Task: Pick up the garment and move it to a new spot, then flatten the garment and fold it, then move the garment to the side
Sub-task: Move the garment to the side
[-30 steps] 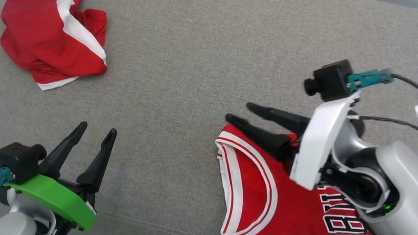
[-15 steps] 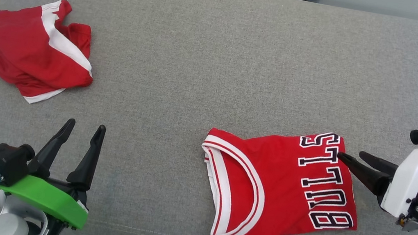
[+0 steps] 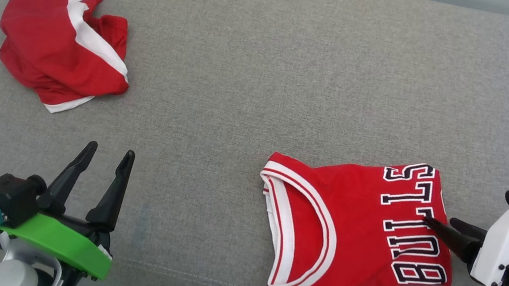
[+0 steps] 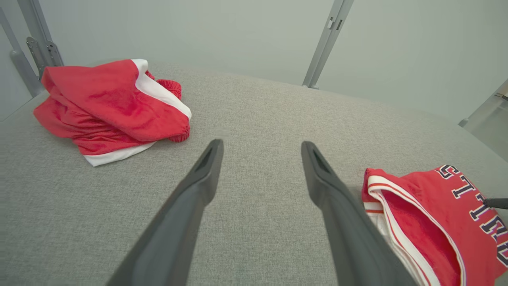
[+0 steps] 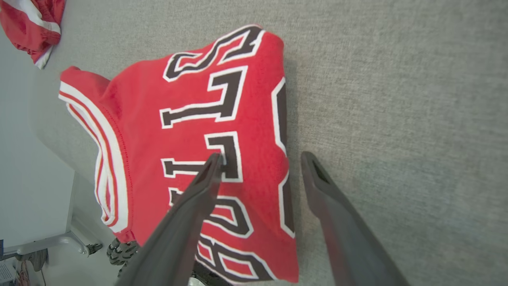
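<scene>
- Currently the jersey [image 3: 357, 229], red with white trim and black "BULLS" lettering, lies folded on the near right part of the grey cushion [image 3: 246, 61]. Its curved, white-banded opening faces left and its lettering runs along the right edge.
- The right gripper [image 3: 439, 220] reaches in from the right edge at the jersey's right side, with its jaws spread.
- In the right wrist view, one finger of the right gripper [image 5: 262, 155] is over the lettering and the other is over bare grey fabric just beside the jersey [image 5: 198, 159], so the cloth's right edge falls between them. Nothing is pinched. I cannot tell whether the finger over the letters touches the cloth.
- The left gripper [image 3: 111, 148], on its green mount, sits at the near left with its fingers pointing toward the far side. Its jaws are spread and hold nothing, and it is well apart from both pieces of clothing.
- In the left wrist view, the left gripper [image 4: 262, 143] has bare cushion between its fingers, and the jersey [image 4: 428, 222] lies off to the right.
- A crumpled red garment with a white stripe [image 3: 61, 48] lies at the far left corner of the cushion, well apart from the jersey.
- Grey metal posts [image 4: 325, 39] stand behind the cushion against a pale wall.
</scene>
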Robot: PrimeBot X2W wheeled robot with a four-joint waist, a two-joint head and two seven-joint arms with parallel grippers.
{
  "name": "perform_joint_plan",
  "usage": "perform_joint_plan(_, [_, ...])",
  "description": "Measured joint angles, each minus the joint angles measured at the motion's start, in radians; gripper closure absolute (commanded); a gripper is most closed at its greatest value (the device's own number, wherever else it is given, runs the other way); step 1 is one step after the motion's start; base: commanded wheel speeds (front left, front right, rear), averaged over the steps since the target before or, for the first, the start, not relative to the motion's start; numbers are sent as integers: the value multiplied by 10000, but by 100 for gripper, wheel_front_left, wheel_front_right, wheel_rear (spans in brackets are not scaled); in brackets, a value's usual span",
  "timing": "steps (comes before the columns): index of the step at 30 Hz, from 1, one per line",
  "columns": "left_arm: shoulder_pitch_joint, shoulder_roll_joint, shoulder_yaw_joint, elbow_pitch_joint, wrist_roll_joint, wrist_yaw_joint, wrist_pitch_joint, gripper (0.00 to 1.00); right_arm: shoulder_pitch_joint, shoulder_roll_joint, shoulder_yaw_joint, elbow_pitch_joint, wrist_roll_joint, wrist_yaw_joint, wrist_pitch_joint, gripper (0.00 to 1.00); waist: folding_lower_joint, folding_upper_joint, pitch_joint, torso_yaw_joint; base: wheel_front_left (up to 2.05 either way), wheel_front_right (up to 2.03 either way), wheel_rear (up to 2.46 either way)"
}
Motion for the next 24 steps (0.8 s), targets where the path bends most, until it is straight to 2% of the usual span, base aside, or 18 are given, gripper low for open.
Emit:
perform_joint_plan(16, [-2,-12,25,-92,15,15,0,0,-549,445,353,794,-35,506,86,0,0,0,295,497,0,0,0])
perform_joint_plan(17, [-2,-19,25,-92,15,15,0,0,-582,447,370,840,-33,520,119,14,0,0,295,504,0,0,0])
perform_joint_plan(18, [-2,-25,25,-90,15,15,0,0,-626,454,384,894,-31,531,151,69,0,0,295,511,0,0,0])
perform_joint_plan(19, [-1,-31,23,-90,15,15,0,0,-660,464,397,938,-31,533,155,93,0,0,294,517,0,0,0])
perform_joint_plan(20, [-1,-36,23,-90,13,15,0,0,-674,479,401,974,-29,558,184,100,0,0,292,521,0,0,0])
perform_joint_plan(24, [-1,-46,36,-92,13,15,0,0,-715,500,424,1099,23,619,316,100,0,0,294,525,0,0,0])
